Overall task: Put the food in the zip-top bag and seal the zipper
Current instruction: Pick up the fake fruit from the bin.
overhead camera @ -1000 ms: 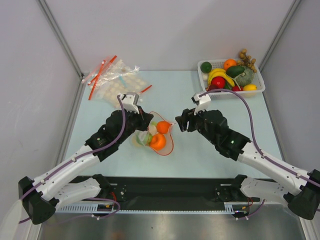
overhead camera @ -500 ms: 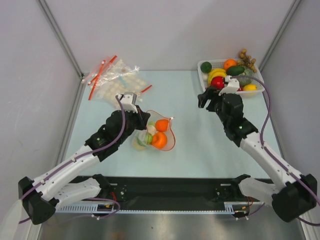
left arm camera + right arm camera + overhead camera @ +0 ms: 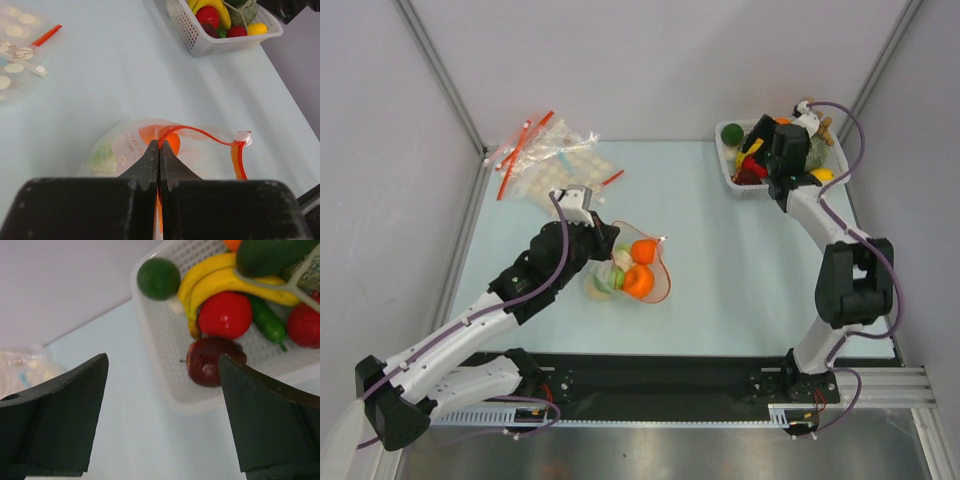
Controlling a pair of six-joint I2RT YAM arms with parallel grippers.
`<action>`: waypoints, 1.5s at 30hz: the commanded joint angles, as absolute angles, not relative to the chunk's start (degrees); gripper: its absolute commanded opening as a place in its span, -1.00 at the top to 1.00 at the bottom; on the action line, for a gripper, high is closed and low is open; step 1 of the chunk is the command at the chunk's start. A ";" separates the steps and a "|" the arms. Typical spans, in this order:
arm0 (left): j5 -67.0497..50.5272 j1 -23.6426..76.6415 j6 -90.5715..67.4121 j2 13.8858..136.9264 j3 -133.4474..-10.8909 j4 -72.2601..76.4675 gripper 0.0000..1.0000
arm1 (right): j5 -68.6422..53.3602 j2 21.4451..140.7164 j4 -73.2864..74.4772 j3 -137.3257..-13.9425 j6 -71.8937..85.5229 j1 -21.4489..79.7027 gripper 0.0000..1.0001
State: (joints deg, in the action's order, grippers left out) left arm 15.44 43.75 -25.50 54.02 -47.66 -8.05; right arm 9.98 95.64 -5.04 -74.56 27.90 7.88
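Note:
The clear zip-top bag (image 3: 642, 270) lies at the table's middle with its mouth held up. Two oranges (image 3: 641, 266) and a green piece (image 3: 604, 281) are inside. My left gripper (image 3: 604, 236) is shut on the bag's red-orange zipper strip (image 3: 200, 133). The white slider (image 3: 243, 137) sits at the strip's right end. In the left wrist view an orange (image 3: 173, 141) shows through the plastic just beyond the gripper (image 3: 159, 146). My right gripper (image 3: 752, 148) is open and empty over the near left corner of the white basket (image 3: 724, 150). In the right wrist view, that gripper (image 3: 162, 360) frames a dark red apple (image 3: 210, 360).
The basket (image 3: 160, 340) at the back right holds bananas (image 3: 220, 280), a red tomato (image 3: 225, 315), a green lime (image 3: 158, 279), a cucumber (image 3: 267, 320) and other toy food. Crinkled disc-dotted bags (image 3: 545, 160) with red strips lie at the back left.
My right arm has swung from beside the bag to the back right and now hangs over the basket, still open. My left gripper has kept its hold on the zipper strip.

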 commanded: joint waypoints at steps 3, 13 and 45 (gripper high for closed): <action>15.82 43.51 -26.37 50.45 -47.02 -4.75 0.99 | 19.95 106.51 -6.59 -87.86 29.71 3.87 -0.93; 11.51 43.51 -28.65 48.52 -46.50 -3.95 0.99 | 21.52 122.07 -4.40 -104.04 33.05 -2.28 -0.97; 12.92 43.59 -28.30 47.64 -46.23 -4.13 0.99 | 23.82 114.35 -13.54 -93.61 25.58 -2.11 0.10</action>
